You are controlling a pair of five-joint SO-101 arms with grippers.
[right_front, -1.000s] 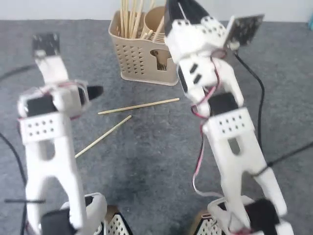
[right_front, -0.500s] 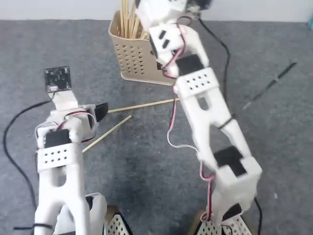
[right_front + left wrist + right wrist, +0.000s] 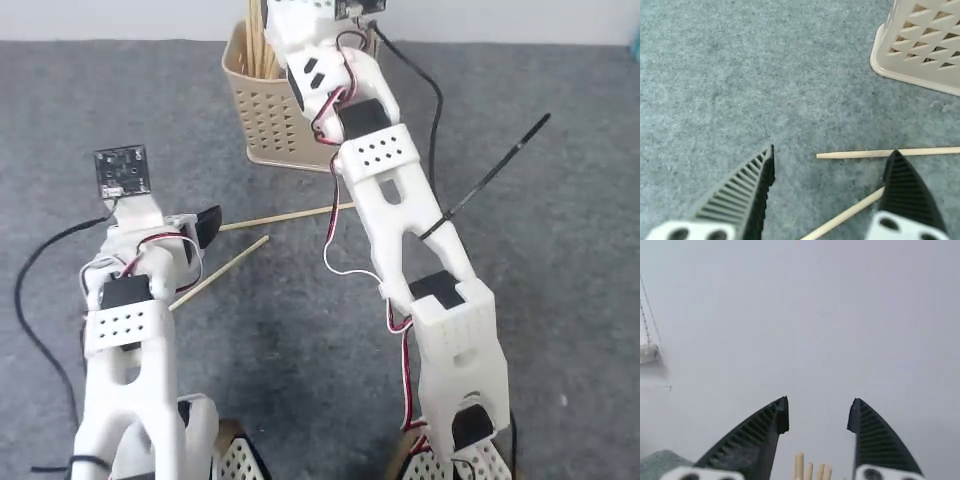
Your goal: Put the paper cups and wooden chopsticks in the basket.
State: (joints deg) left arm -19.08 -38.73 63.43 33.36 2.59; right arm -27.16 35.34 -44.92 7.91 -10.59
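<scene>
Surface: a grey, short-pile mat (image 3: 300,340) covers the table. Both arms are mounted at its near edge.

Left gripper (image 3: 833,150): jaws spread wide, nothing held, low over the mat.

Two chopsticks lie flat on the mat at this gripper. The near stick (image 3: 220,272) runs diagonally, and in the left wrist view one end passes under a finger. The far stick (image 3: 285,217) lies almost crosswise just past the fingertips, its other end reaching the right arm. The two sticks are apart.

A thin black cable (image 3: 490,175) juts out from the right arm over the mat.

The basket (image 3: 262,115) is beige and perforated. It stands upright at the mat's far edge, beyond the far stick. A bundle (image 3: 255,45) of chopsticks stands in it. The right arm covers much of the basket, so any cups inside cannot be confirmed.

Right gripper (image 3: 820,400): jaws parted, empty, above the basket, with the bundle's tips showing between them.

Behind it is a plain white wall (image 3: 840,315).
</scene>
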